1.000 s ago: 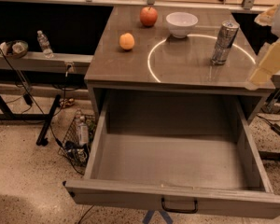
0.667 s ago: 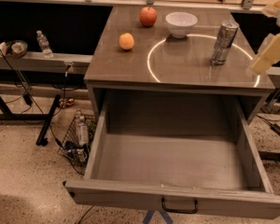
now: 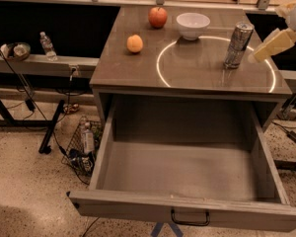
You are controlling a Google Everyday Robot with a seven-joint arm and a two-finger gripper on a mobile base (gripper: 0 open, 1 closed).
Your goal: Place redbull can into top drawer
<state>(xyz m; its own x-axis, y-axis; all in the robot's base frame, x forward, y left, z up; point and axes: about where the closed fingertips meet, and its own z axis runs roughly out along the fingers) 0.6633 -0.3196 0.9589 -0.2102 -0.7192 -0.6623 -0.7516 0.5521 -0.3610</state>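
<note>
The redbull can (image 3: 238,44) stands upright on the right side of the brown counter top (image 3: 187,68), inside a bright ring. The top drawer (image 3: 187,169) is pulled wide open below the counter and holds nothing; its front panel bears a small dark handle (image 3: 190,217). My gripper (image 3: 272,43) comes in from the right edge, its pale yellowish fingertips just right of the can, a small gap apart from it and holding nothing.
A red apple (image 3: 158,17), an orange (image 3: 134,43) and a white bowl (image 3: 193,24) sit on the counter's back left. A low shelf at left holds a water bottle (image 3: 48,45) and a small bowl (image 3: 16,50). Cables and a wire basket (image 3: 81,144) lie on the floor.
My gripper has sunk slightly and moved across, from the counter's right edge to beside the can. The can, fruit and drawer have not moved.
</note>
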